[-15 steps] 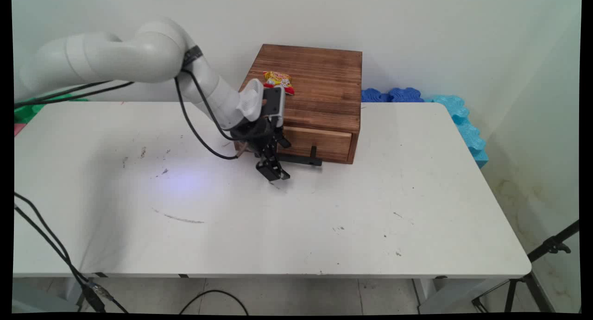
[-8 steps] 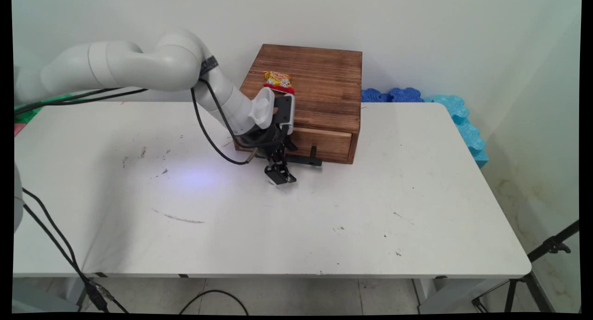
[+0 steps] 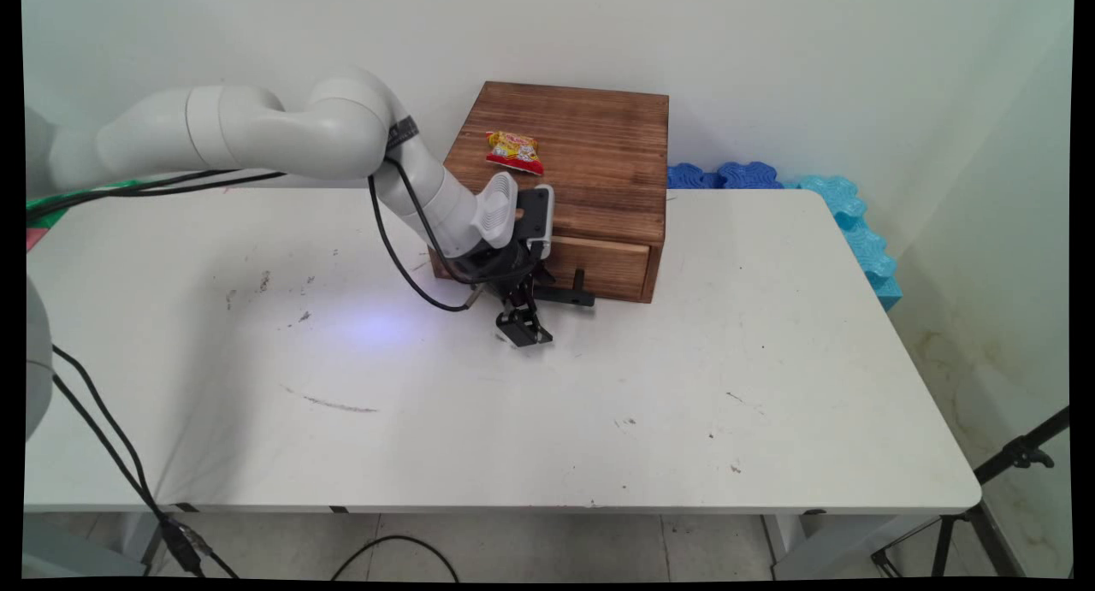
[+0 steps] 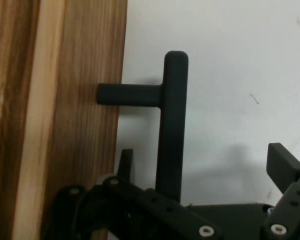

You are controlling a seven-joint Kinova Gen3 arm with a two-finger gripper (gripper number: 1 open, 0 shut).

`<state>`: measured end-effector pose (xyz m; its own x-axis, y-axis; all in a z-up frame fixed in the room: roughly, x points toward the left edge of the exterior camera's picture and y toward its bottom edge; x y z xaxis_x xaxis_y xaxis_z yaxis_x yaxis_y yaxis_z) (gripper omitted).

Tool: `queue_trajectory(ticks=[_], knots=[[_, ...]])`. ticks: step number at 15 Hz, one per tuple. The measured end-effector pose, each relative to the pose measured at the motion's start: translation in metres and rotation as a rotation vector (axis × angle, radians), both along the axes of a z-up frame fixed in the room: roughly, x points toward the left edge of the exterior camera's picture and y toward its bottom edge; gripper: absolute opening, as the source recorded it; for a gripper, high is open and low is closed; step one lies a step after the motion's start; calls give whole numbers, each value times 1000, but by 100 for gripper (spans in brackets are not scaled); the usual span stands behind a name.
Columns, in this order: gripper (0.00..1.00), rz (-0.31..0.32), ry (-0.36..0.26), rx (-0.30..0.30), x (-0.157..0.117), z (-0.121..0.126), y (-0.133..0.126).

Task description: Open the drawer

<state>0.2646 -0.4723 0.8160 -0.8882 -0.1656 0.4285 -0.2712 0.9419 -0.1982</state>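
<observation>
Black gripper [image 3: 523, 329] hangs low just off the wooden drawer box [image 3: 590, 159], at its 7 o'clock, fingers spread wide and empty, the drawer's handle bar [image 4: 171, 125] standing between them, apparently placed to straddle it.

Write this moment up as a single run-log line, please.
gripper: open, straddling handle | handle: black bar on drawer front | drawer: closed, in wooden box | snack packet: on box top | table: white

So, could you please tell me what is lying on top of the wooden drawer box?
A yellow and red snack packet lies on the wooden drawer box; the drawer is shut, hiding its contents.
</observation>
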Motion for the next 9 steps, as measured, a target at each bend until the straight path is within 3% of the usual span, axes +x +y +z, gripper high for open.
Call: queue_trajectory(ticks=[9], knots=[[100, 12, -2, 13, -5, -3, 2]])
